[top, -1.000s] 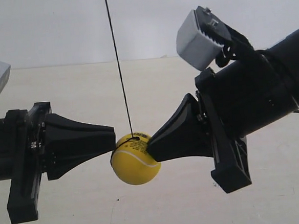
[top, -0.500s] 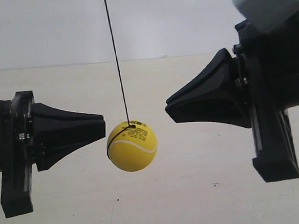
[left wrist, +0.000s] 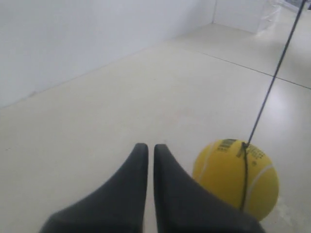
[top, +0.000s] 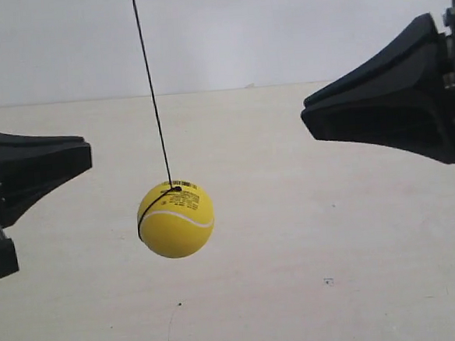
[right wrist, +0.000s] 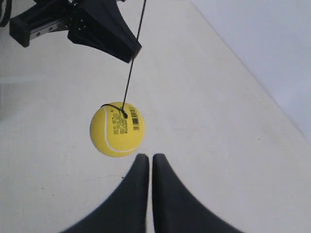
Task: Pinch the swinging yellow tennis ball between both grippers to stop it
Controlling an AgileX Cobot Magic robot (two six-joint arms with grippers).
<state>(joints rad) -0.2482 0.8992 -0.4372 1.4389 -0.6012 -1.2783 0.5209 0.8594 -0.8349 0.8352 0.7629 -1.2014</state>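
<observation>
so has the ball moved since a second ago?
Yes. The ball has drifted toward the exterior view's left and now hangs directly over the floor speck.

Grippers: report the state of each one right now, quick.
Left gripper: shut, holding nothing.
Right gripper: shut, holding nothing.
The ball hangs on its string between them, touching neither.

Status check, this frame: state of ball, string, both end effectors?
yellow tennis ball: hanging free, touched by neither end effector.
string: taut, slightly slanted, tied to the ball.
left end effector: shut, empty, clear of the ball.
right end effector: shut, empty, clear of the ball.
</observation>
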